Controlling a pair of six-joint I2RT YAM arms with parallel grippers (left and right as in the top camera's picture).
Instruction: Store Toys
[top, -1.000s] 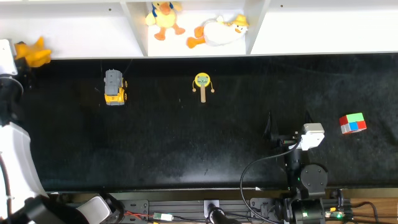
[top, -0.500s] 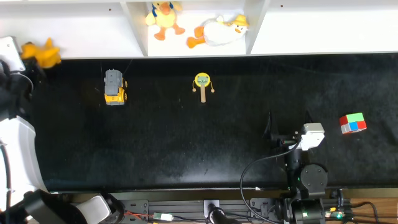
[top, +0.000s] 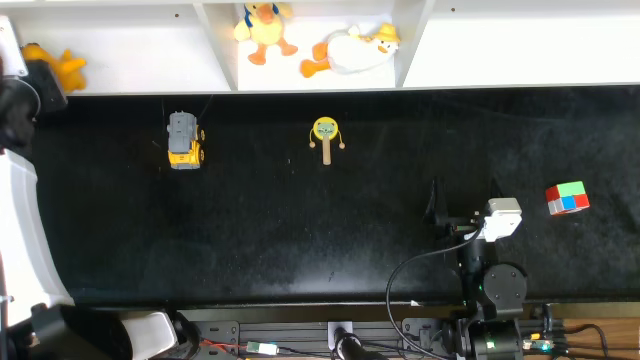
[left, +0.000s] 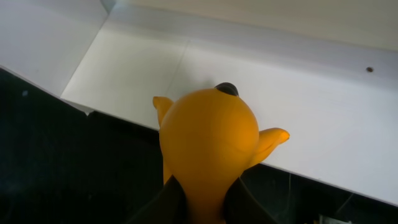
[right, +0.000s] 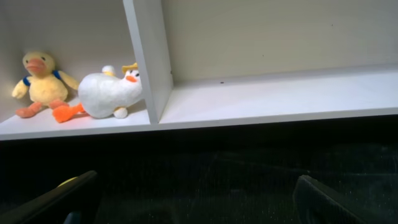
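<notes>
My left gripper (left: 205, 208) is shut on an orange plush toy (left: 208, 146) and holds it over the front edge of the white shelf's left compartment (left: 323, 118). From above, the orange toy (top: 58, 66) and left gripper (top: 38, 82) are at the far left by the shelf (top: 130, 50). On the black mat lie a yellow and grey toy truck (top: 183, 138), a yellow rattle with a wooden handle (top: 326, 135) and a coloured cube (top: 567, 198). My right gripper (top: 434, 205) rests open near the front right, its own view showing the fingers (right: 56, 199) spread wide with nothing between them.
The shelf's middle compartment holds a yellow duck plush (top: 263, 28) and a white duck plush (top: 350, 50), also seen as the yellow duck (right: 38, 76) and white duck (right: 106, 94). A divider (right: 149, 62) separates them from the right compartment (right: 280, 93).
My left arm has carried the orange toy up the view, from the mat's edge to the left compartment's front. The right arm has not moved.
</notes>
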